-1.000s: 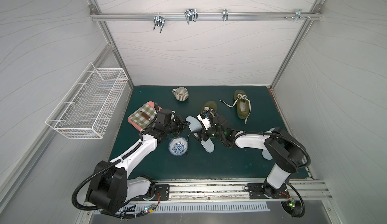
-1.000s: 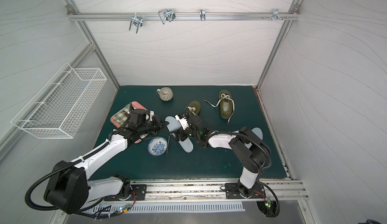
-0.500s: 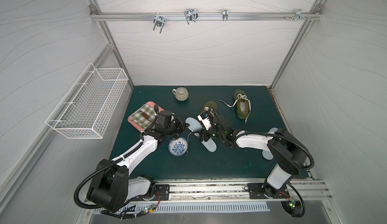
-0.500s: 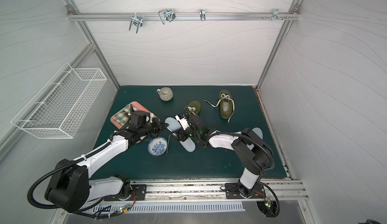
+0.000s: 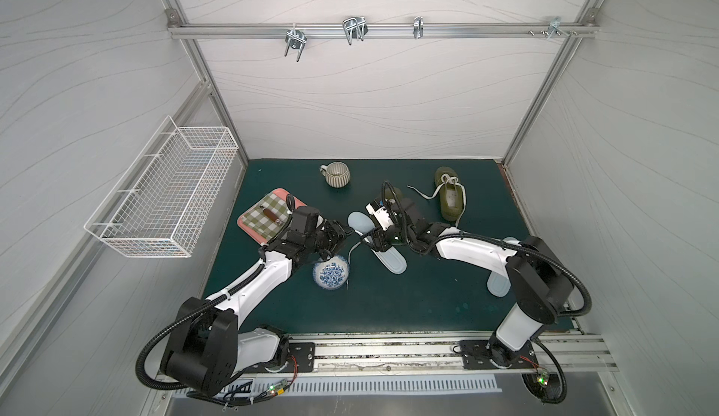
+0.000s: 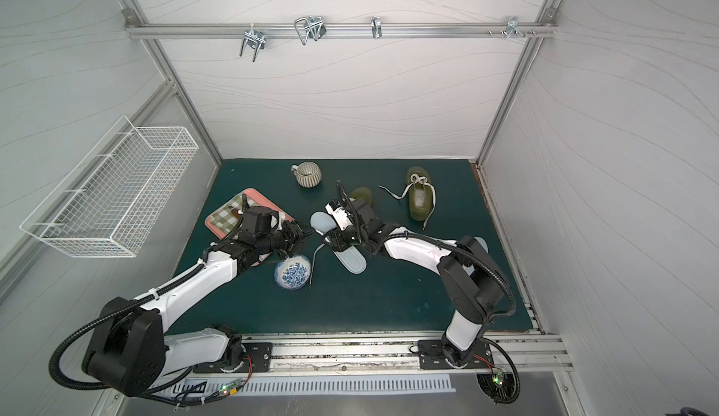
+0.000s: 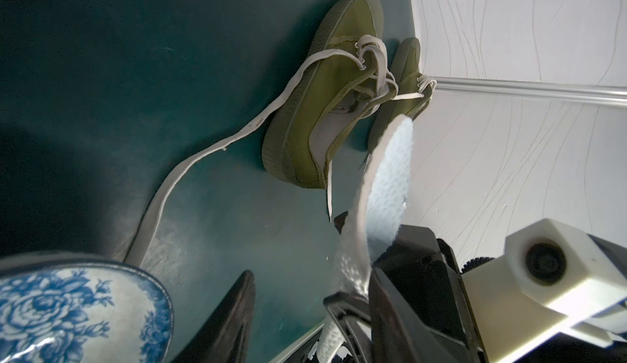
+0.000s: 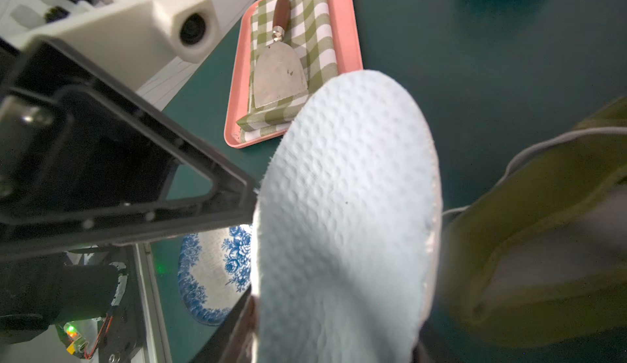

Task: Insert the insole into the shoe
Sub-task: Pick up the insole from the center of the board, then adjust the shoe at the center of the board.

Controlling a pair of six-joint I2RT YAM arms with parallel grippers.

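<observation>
A pale blue insole (image 5: 393, 264) (image 6: 352, 264) lies slanted at mid-table, its toe end raised between the two arms. My right gripper (image 5: 373, 241) (image 8: 334, 337) is shut across the width of the insole (image 8: 346, 208), a finger at each edge. My left gripper (image 5: 344, 235) (image 7: 291, 286) is open, and the insole (image 7: 390, 174) runs past one finger. An olive shoe (image 5: 393, 194) (image 7: 315, 106) sits just behind the right wrist, partly hidden in both top views. A second olive shoe (image 5: 451, 200) (image 6: 420, 200) lies farther back on the right.
A blue-and-white bowl (image 5: 330, 274) stands just under the left gripper, with a loose white lace (image 5: 352, 250) beside it. A pink tray (image 5: 249, 225) holds a checked cloth and a scraper. A striped mug (image 5: 337, 174) is at the back. Another insole (image 5: 498, 285) lies beneath the right arm.
My left gripper has opened and let go of the insole. The right gripper's jaws have narrowed onto the insole.
</observation>
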